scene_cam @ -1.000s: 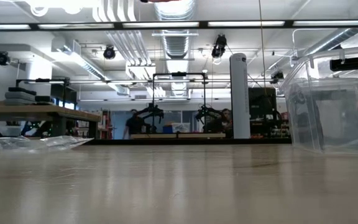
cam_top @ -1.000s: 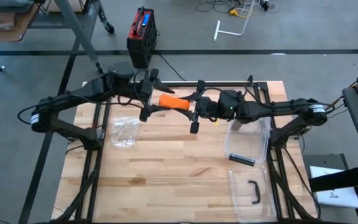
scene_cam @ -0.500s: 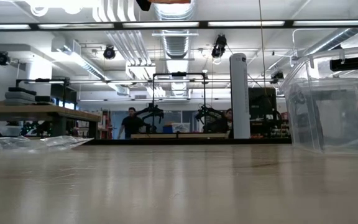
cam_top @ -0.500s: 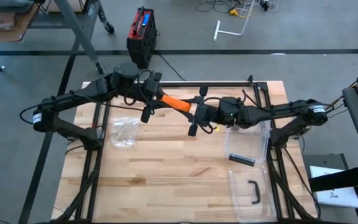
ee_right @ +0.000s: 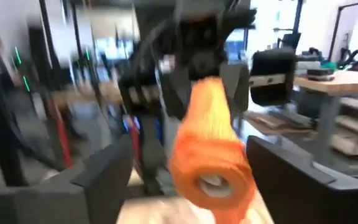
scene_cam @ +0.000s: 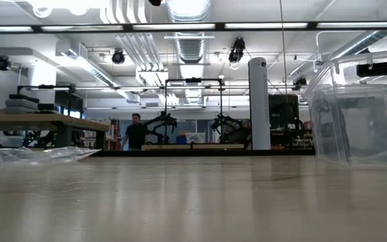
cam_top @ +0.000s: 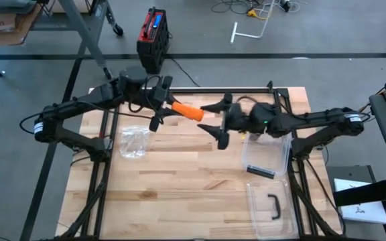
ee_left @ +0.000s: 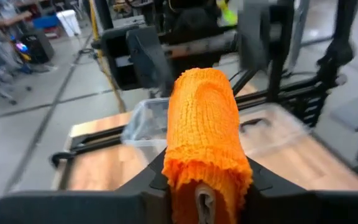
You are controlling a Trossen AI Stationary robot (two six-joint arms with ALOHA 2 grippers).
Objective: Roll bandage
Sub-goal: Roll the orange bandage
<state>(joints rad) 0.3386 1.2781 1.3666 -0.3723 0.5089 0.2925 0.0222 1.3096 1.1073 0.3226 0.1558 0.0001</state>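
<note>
on the table's right, clear bin (cam_top: 267,157), black handle on its rim

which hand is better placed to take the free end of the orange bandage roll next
The right hand. The left hand is shut on the orange bandage roll, holding it above the table. The right hand is open, level with the roll's free end and just clear of it.

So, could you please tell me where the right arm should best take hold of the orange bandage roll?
By its free end, jaws across the round sides: the orange bandage roll juts from the left gripper towards the open right gripper, so coming straight along its length looks best.
</note>
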